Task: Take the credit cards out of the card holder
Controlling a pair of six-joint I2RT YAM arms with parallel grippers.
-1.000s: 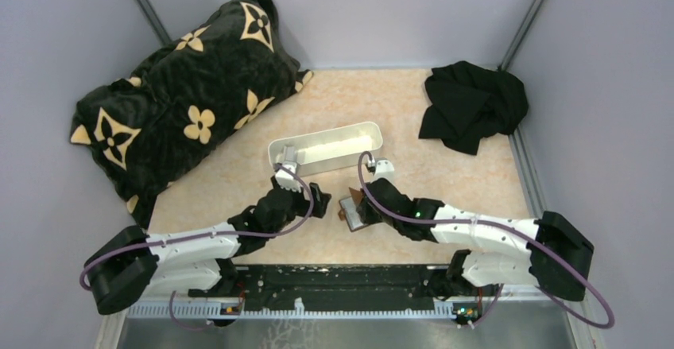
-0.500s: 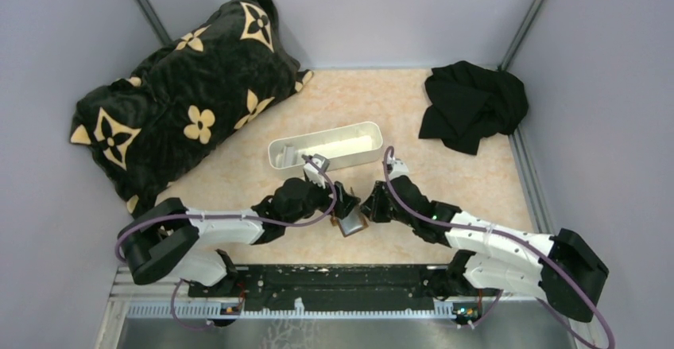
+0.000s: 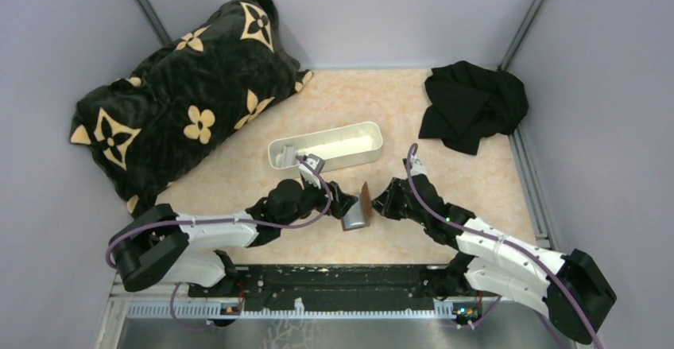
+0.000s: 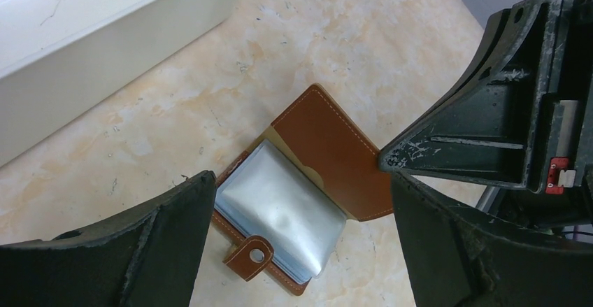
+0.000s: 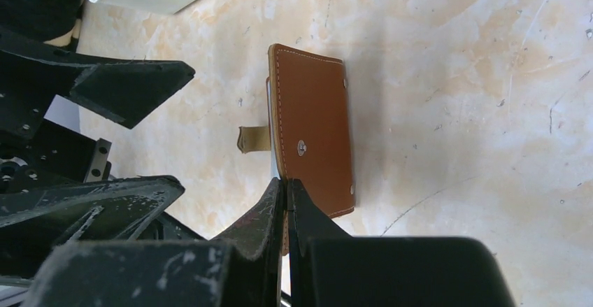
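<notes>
While its right claw (image 5: 287, 188) pinches the card holder (image 5: 311, 132), the left claw (image 4: 295, 169) gapes.

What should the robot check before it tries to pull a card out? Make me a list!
1. Card holder lying open: ok.
2. Right gripper shut on the card holder's edge: ok.
3. Left gripper open over the pockets: ok.
4. Cards showing inside the pockets: cannot tell.
5. White tray apart from the card holder: ok.
</notes>
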